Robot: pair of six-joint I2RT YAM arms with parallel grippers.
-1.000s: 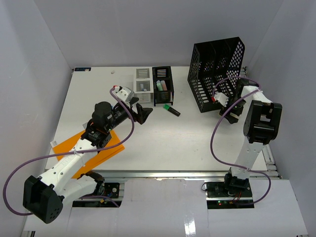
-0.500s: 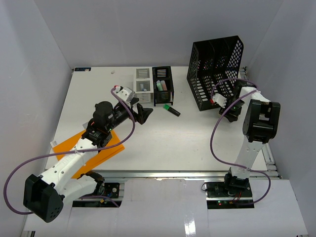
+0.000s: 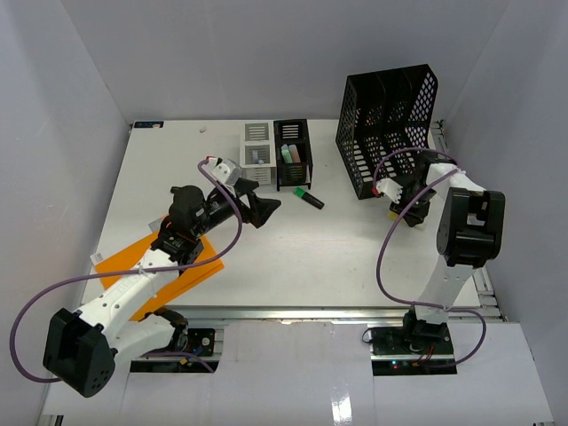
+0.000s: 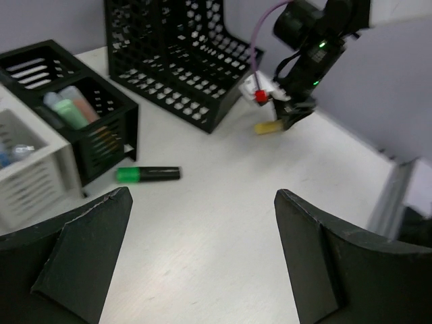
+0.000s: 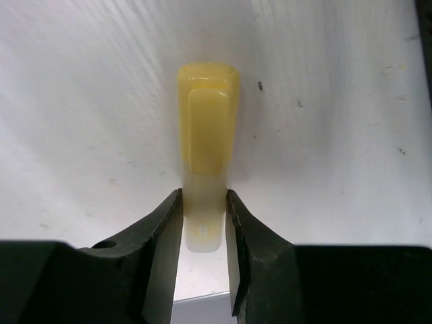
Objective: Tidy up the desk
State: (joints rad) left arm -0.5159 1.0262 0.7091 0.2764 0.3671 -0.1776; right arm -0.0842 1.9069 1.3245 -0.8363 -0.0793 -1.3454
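Note:
The white desk (image 3: pixel 337 257) holds scattered stationery. My right gripper (image 3: pixel 397 210) is low at the desk's right side, beside the black file holder (image 3: pixel 386 129). In the right wrist view it (image 5: pixel 204 196) is shut on a yellow highlighter (image 5: pixel 206 121), both fingers pressing on its pale end, with the highlighter against the desk surface. My left gripper (image 3: pixel 262 202) is open and empty above the desk's middle; in the left wrist view (image 4: pixel 202 196) only bare desk lies between its fingers. A green highlighter (image 3: pixel 309 198) lies just beyond it, also in the left wrist view (image 4: pixel 148 174).
A black pen organizer (image 3: pixel 293 153) with pastel markers and a white organizer (image 3: pixel 257 151) stand at the back centre. An orange folder (image 3: pixel 160 266) lies under the left arm at the front left. White walls enclose the desk; a metal rail (image 3: pixel 311 312) runs along its front.

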